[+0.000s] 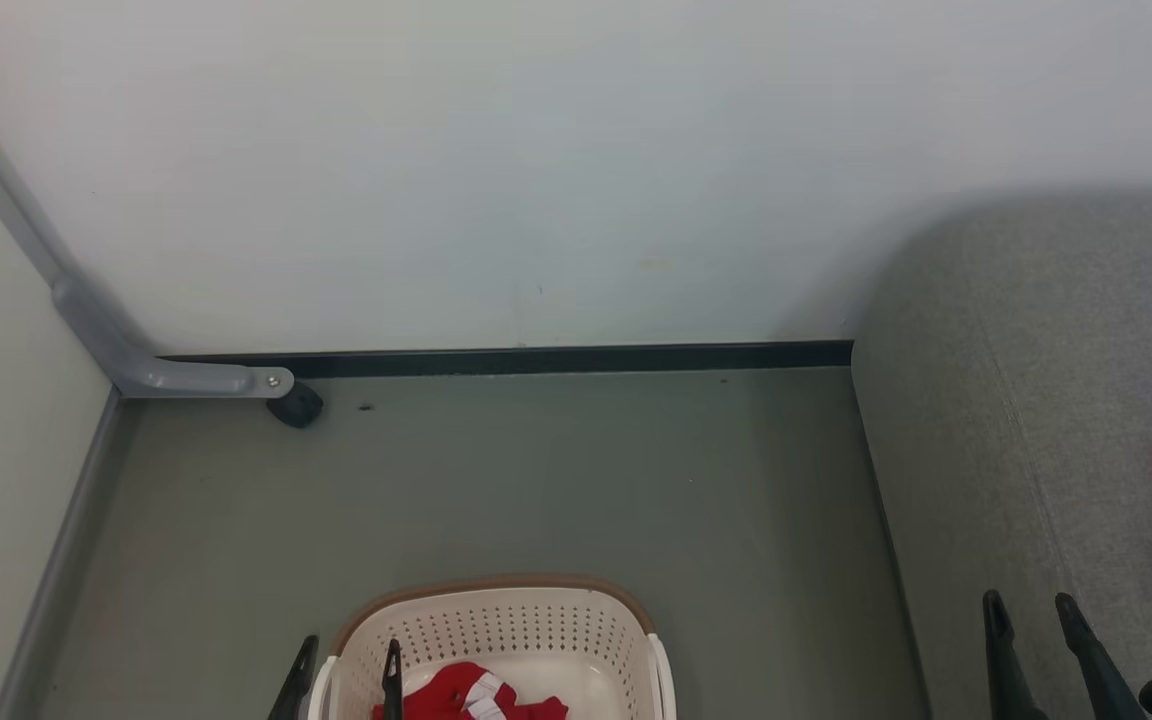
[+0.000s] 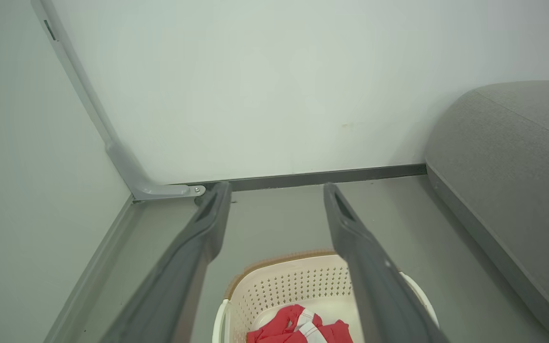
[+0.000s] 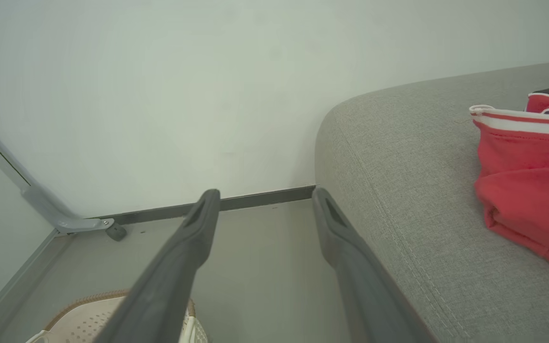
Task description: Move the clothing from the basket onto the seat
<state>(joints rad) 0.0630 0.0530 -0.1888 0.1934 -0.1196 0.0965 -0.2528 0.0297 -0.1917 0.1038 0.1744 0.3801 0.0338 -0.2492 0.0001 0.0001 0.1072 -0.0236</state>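
Hovering with jaws released, left gripper (image 1: pixel 352 643) overhangs basket (image 1: pixel 496 582) rim, right gripper (image 1: pixel 1028 598) seat (image 1: pixel 1036 400) edge, open floor (image 1: pixel 536 480) between.

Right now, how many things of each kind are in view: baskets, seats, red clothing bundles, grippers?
Basket: 1
Seat: 1
Red clothing bundles: 2, basket bundle and seat bundle
Grippers: 2, left gripper and right gripper, fingers apart on both
Total: 6
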